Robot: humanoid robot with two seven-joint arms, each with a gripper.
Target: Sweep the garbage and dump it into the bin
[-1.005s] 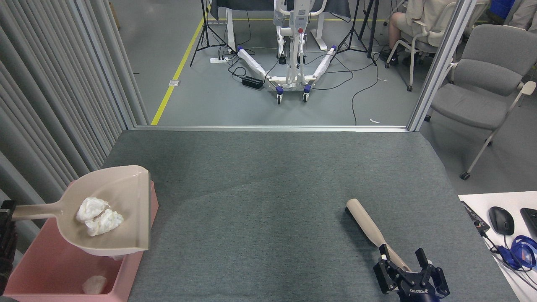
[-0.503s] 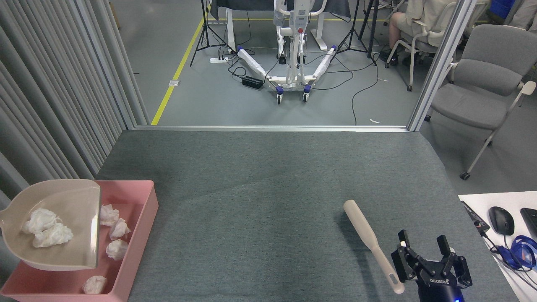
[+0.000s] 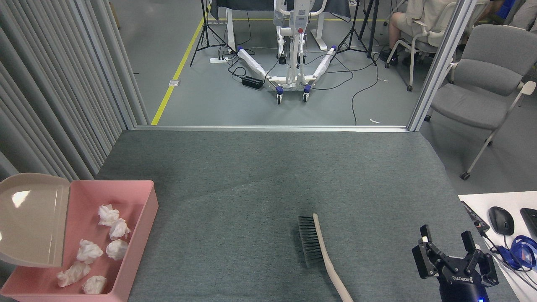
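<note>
step in hand: the dump looks about done, dustpan [image 3: 31, 220] is tipped over the left end of the pink bin [image 3: 144, 228] and nothing white is seen left in it
how to do it well: pan is best kept tilted above the tray a beat so any stuck wad drops inside, then eased away without clipping the wall
garbage: six crumpled tissue wads [image 3: 110, 230] are lying in the bin, none spotted on the grey mat [image 3: 268, 176]
left gripper: not seen at all, it's off the left edge, so its grip can't be told
right gripper [image 3: 455, 256]: fingers spread apart, nothing held, parked at the bottom right
garbage vs gripper: wads are well apart from the right gripper, clear across the mat
brush [image 3: 321, 253]: lying loose on the mat, bristles to the left, just left of the right gripper and not touched
</note>
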